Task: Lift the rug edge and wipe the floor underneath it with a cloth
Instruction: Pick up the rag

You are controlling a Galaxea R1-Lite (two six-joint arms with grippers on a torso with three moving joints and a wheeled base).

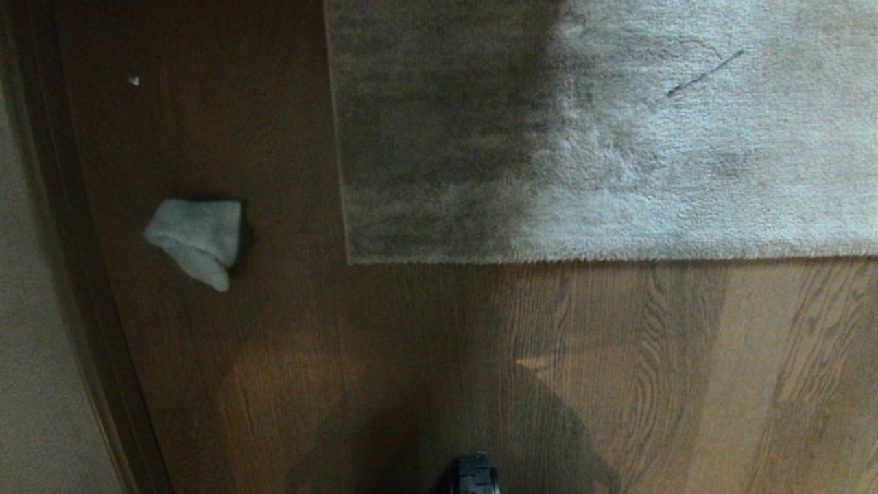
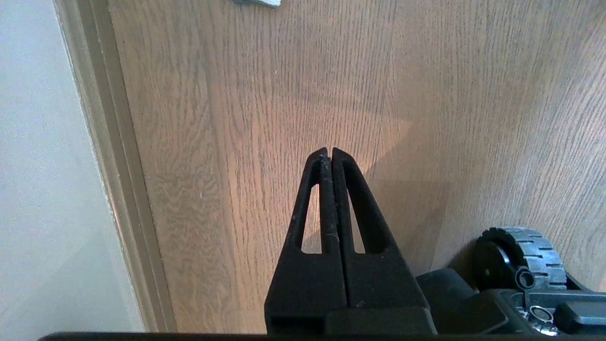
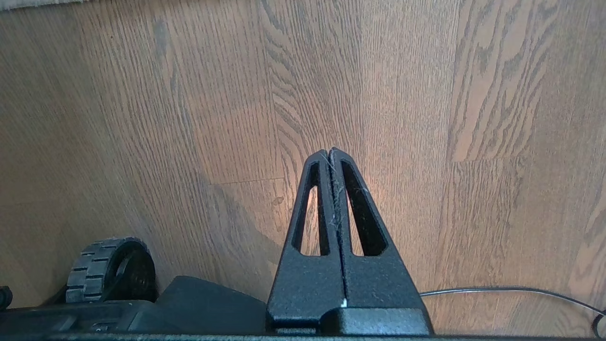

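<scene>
A large grey-beige shaggy rug fills the far right of the head view; its near rug edge point(image 1: 603, 259) runs straight across and its corner point(image 1: 350, 261) lies near the middle. A small pale cloth point(image 1: 197, 239) lies crumpled on the brown wood floor point(image 1: 411, 357) to the left of the rug, apart from it. A sliver of the cloth point(image 2: 258, 3) shows in the left wrist view. My left gripper point(image 2: 330, 150) is shut and empty above bare floor. My right gripper point(image 3: 330, 150) is also shut and empty over the planks. Neither arm shows in the head view.
A pale wall with a dark skirting board point(image 1: 75, 274) runs along the left. My base wheels point(image 2: 521, 258) point(image 3: 111, 270) sit close to both grippers. A thin cable point(image 3: 511, 290) lies on the floor at the right. A small white speck point(image 1: 133, 80) lies far left.
</scene>
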